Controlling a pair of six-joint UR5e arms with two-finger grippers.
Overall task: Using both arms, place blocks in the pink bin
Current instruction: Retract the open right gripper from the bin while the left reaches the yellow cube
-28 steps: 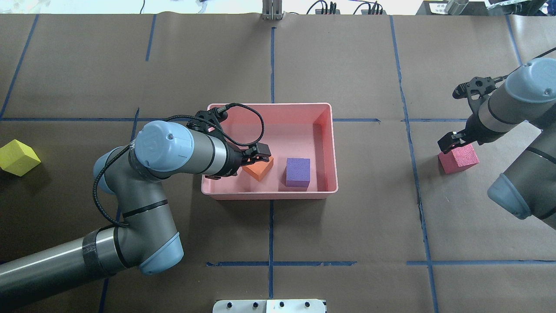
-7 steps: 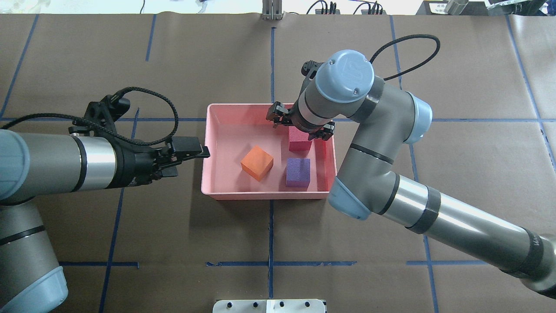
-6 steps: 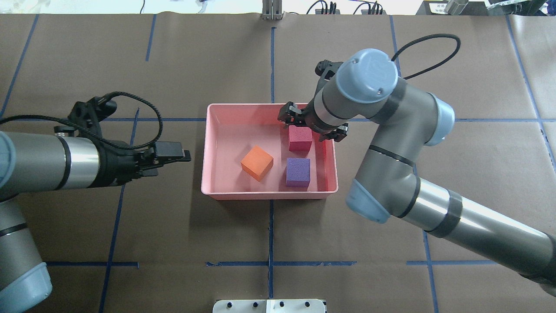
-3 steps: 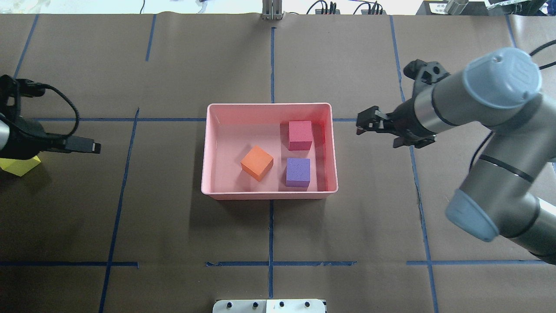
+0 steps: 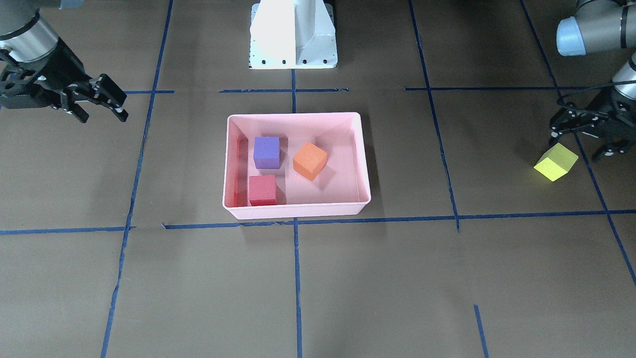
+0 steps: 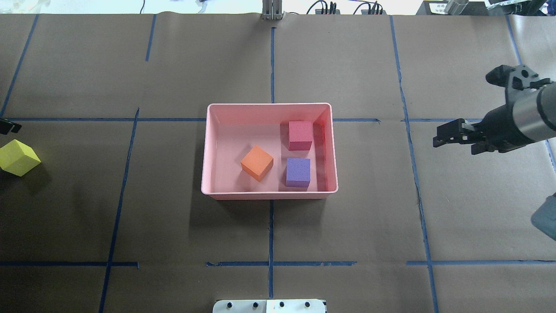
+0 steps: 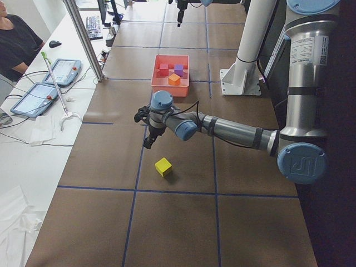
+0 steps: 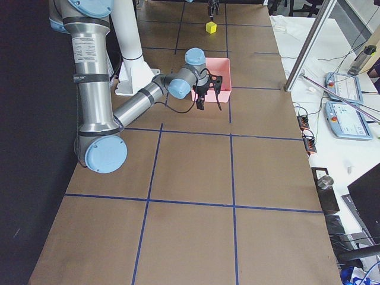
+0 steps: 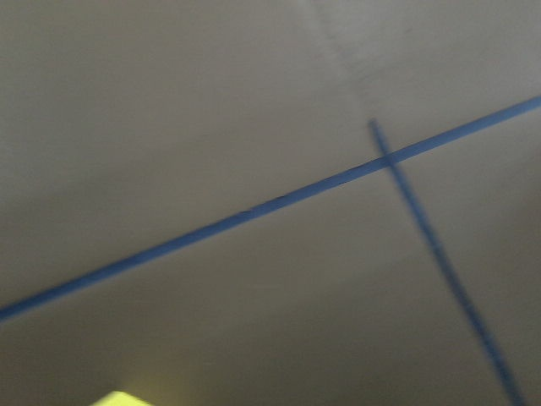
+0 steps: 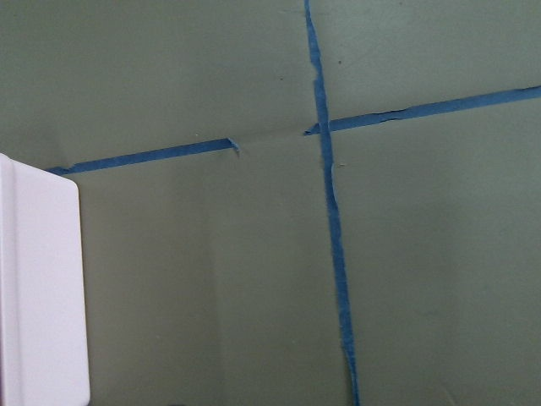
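The pink bin (image 6: pixel 269 105) sits mid-table and also shows in the front view (image 5: pixel 293 116). In it lie the orange block (image 6: pixel 257 162), the purple block (image 6: pixel 298 172) and the red-pink block (image 6: pixel 300 135). The yellow-green block (image 6: pixel 18 157) lies on the table far to the left, but to the right in the front view (image 5: pixel 555 162). My left gripper (image 5: pixel 579 144) is open and empty, just behind and above that block. My right gripper (image 6: pixel 454 145) is open and empty, well to the right of the bin, but to its left in the front view (image 5: pixel 102 117).
The white pedestal base (image 5: pixel 293 35) stands at the robot's side of the table. Blue tape lines cross the brown table cover. A metal post (image 7: pixel 83 39), tablets (image 7: pixel 64 71) and a person (image 7: pixel 16 39) are at the operators' side.
My right gripper let go of the red-pink block in the bin and drew back to the right. My left gripper drew back left, away from the bin, to the yellow-green block.
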